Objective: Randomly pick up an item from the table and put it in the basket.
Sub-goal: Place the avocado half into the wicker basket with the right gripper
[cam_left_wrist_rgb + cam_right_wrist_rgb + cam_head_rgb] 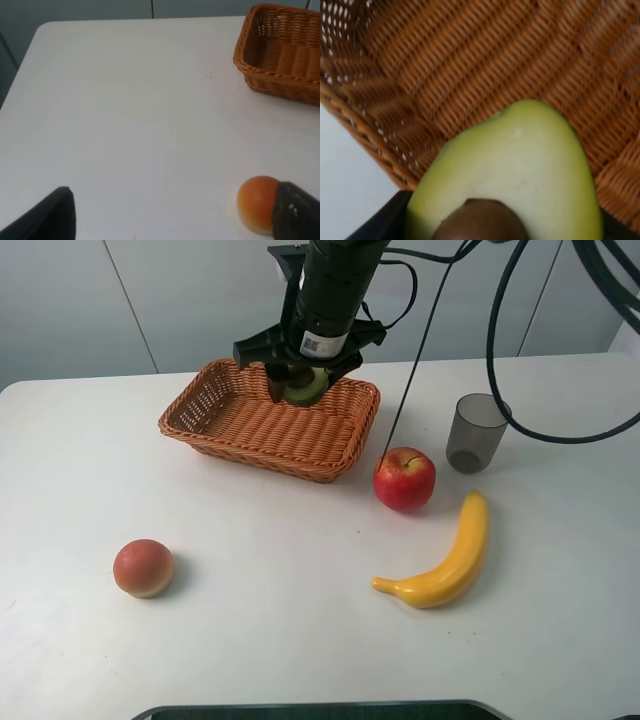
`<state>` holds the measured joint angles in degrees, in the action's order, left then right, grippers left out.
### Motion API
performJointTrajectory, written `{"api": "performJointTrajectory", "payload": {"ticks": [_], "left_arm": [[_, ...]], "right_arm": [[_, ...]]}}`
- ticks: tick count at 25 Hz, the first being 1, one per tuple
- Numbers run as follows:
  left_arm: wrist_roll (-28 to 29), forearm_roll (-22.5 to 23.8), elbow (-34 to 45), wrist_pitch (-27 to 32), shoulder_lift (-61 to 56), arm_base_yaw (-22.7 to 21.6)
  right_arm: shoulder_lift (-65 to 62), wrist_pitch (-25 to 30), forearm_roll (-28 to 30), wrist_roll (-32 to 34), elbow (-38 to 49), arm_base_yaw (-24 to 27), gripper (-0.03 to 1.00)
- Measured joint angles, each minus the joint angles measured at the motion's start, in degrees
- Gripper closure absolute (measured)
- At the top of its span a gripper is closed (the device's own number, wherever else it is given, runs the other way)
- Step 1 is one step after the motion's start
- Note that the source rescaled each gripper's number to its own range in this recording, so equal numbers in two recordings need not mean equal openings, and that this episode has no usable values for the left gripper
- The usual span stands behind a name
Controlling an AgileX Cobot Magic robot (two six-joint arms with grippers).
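Observation:
My right gripper (pixel 303 383) is shut on the halved avocado (pixel 307 386) and holds it above the far right part of the wicker basket (pixel 250 430). In the right wrist view the avocado (pixel 520 165) fills the frame, pale green flesh and brown pit facing the camera, with the basket's woven floor (pixel 470 65) right beneath it. My left gripper (pixel 175 212) is open and empty over the white table (pixel 125 125), its fingertips (pixel 295 212) close to the peach (pixel 255 202). The left arm is out of the exterior high view.
A red apple (pixel 404 479) sits just right of the basket, a yellow banana (pixel 445 560) in front of it, a grey translucent cup (pixel 476 433) to the right. The peach (pixel 143 568) lies at the front left. The basket's corner shows in the left wrist view (pixel 280 55).

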<state>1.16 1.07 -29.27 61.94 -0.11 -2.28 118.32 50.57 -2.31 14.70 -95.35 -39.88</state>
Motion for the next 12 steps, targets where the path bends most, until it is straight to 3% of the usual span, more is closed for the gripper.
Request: {"api": "performJointTrajectory", "payload": {"ticks": [7, 12], "left_arm": [[0.0, 0.0, 0.0, 0.0, 0.0, 0.0], [0.0, 0.0, 0.0, 0.0, 0.0, 0.0]], "right_arm": [[5.18, -9.22, 2.31, 0.0, -0.11, 0.0, 0.93], [7.83, -12.4, 3.16, 0.0, -0.11, 0.0, 0.93]]}}
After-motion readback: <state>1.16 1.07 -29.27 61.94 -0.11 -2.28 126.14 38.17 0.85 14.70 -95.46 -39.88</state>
